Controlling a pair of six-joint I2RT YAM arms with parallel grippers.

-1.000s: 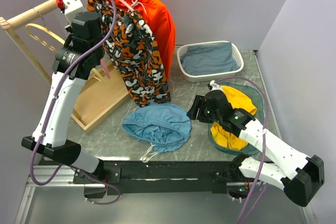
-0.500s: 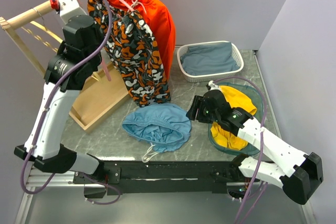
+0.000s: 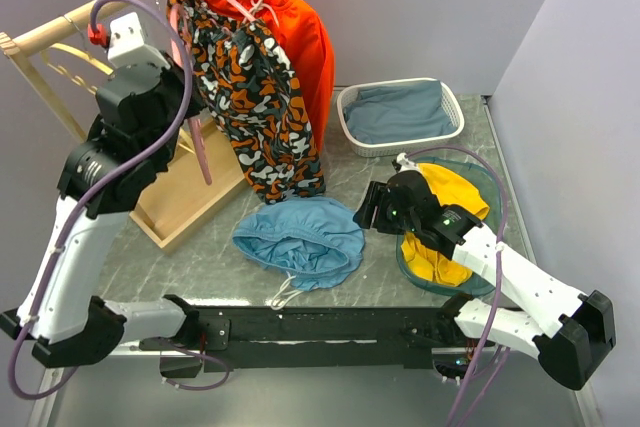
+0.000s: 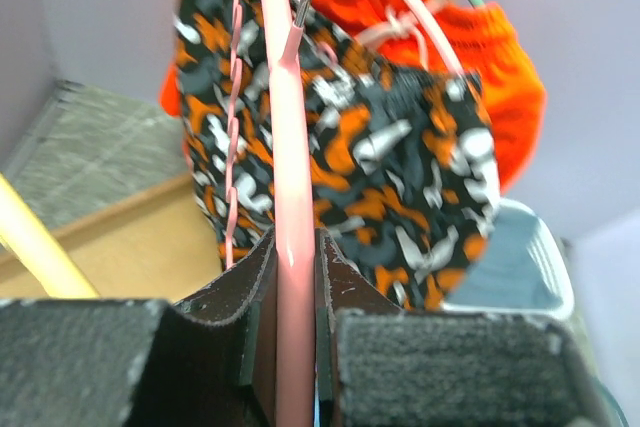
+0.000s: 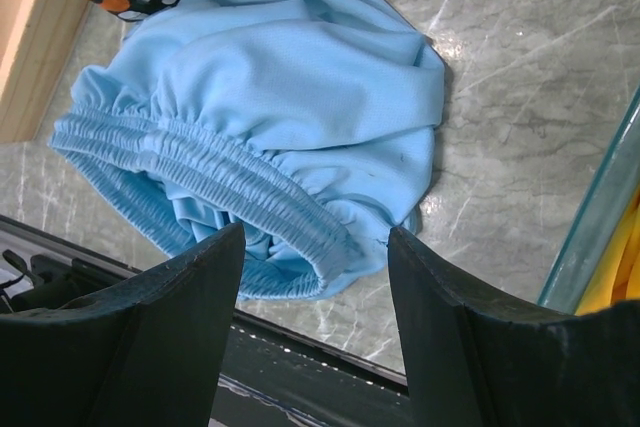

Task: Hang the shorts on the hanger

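Note:
The light sky-blue shorts (image 3: 300,237) lie bunched on the table near the front edge, with a white drawstring trailing toward it. They also show in the right wrist view (image 5: 290,97), waistband toward the camera. My left gripper (image 3: 183,97) is shut on the thin pink hanger (image 3: 204,152) and holds it upright in the air by the wooden rail. In the left wrist view the hanger (image 4: 288,147) runs up between the closed jaws of that gripper (image 4: 295,247). My right gripper (image 3: 368,209) is open and empty just right of the shorts; it also shows in its own wrist view (image 5: 315,247).
Camouflage shorts (image 3: 255,97) on another pink hanger and an orange garment (image 3: 305,37) hang from the wooden rail (image 3: 60,25). A yellow hanger (image 3: 60,69) hangs at left. A white basket (image 3: 352,132) with grey-blue cloth and a clear bin (image 3: 492,187) with yellow cloth stand at right.
My left arm has swung left and risen a little, carrying the pink hanger with it; more of the hanger now shows. The right arm has barely moved.

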